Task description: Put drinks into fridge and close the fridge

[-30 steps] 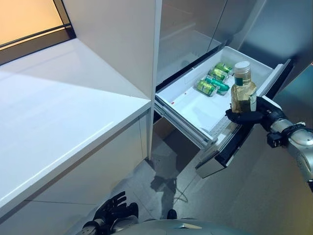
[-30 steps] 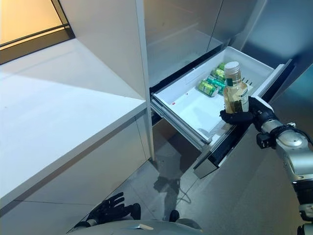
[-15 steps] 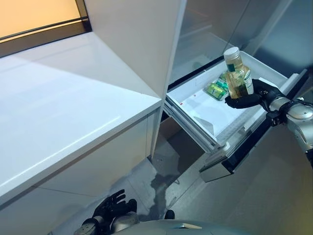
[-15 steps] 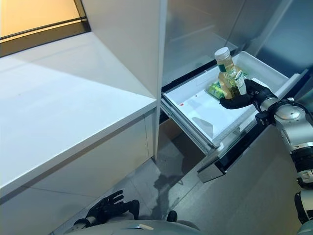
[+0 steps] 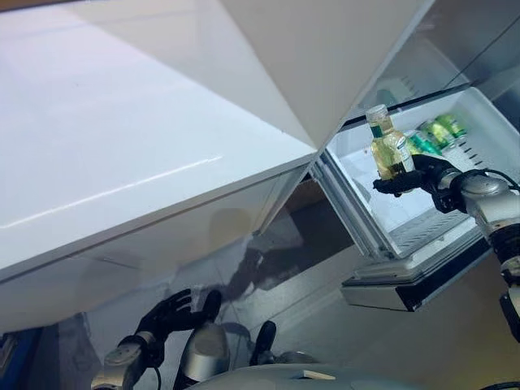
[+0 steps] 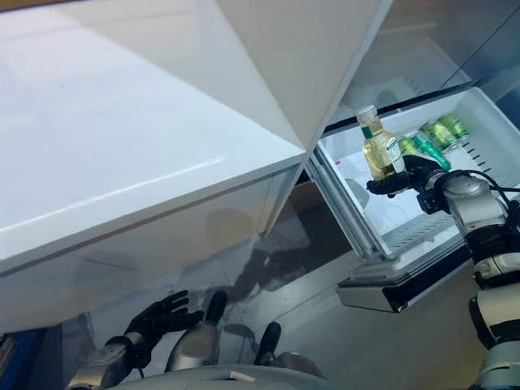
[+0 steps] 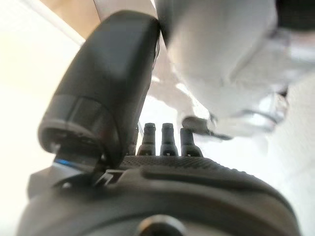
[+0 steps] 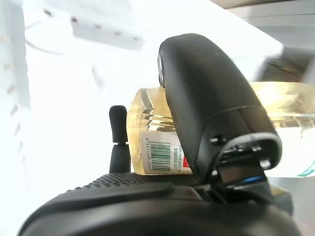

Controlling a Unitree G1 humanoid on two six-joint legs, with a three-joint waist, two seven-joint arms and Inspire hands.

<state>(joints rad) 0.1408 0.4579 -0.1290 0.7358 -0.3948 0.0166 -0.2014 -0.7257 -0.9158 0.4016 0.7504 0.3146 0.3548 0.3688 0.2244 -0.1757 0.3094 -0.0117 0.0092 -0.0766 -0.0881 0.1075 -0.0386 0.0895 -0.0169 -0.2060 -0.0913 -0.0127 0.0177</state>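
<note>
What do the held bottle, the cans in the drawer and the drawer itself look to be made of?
Bottle: clear, probably plastic; the yellowish drink shows through, with ridged walls in the right wrist view.
Cans: likely metal, with a glossy green finish.
Drawer: smooth white, probably plastic.
The right hand grips the bottle.

The bottle [image 5: 388, 149] has its base hidden in the right hand [image 5: 414, 175] (green cans [image 5: 439, 132] partly hidden behind).

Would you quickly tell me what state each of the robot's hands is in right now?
Left hand: open, fingers spread, holding nothing, low near the floor.
Right hand: shut on the bottle of yellow drink, held over the open fridge drawer.
</note>
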